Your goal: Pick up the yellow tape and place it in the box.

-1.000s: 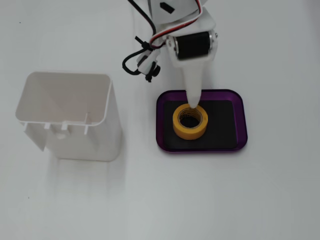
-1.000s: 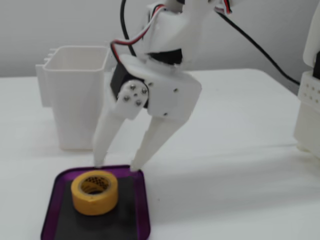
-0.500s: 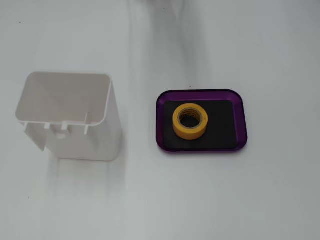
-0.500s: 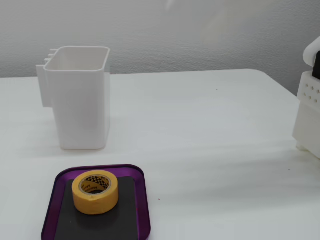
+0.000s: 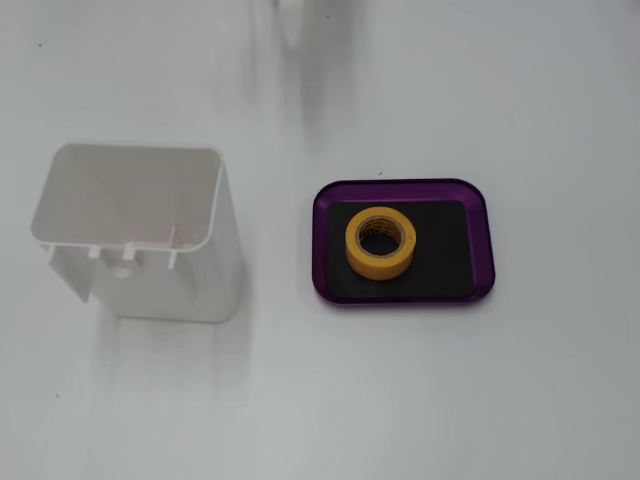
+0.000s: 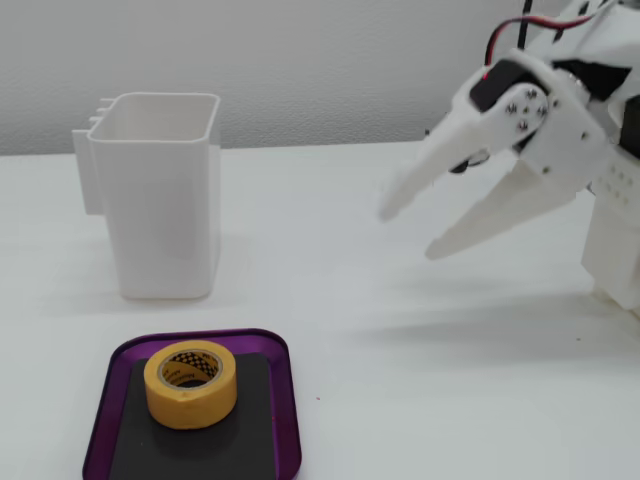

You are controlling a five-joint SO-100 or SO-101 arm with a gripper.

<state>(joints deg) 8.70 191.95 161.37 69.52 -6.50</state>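
Note:
The yellow tape [image 5: 379,242] lies flat on the black base of the box [image 5: 486,240], a shallow tray with a purple rim, in both fixed views; in the side one the tape [image 6: 191,384] sits in the box [image 6: 292,400] at the lower left. My gripper [image 6: 404,232] is white, open and empty. It hangs in the air at the right of that view, well away from the tape and the box, its fingers pointing down-left. The gripper's tip shows, blurred, at the top edge of the top-down fixed view.
A tall white plastic container [image 5: 140,230] stands to the left of the box in the top-down view, and behind it in the side view [image 6: 160,195]. The arm's white base [image 6: 615,250] stands at the right edge. The table is white.

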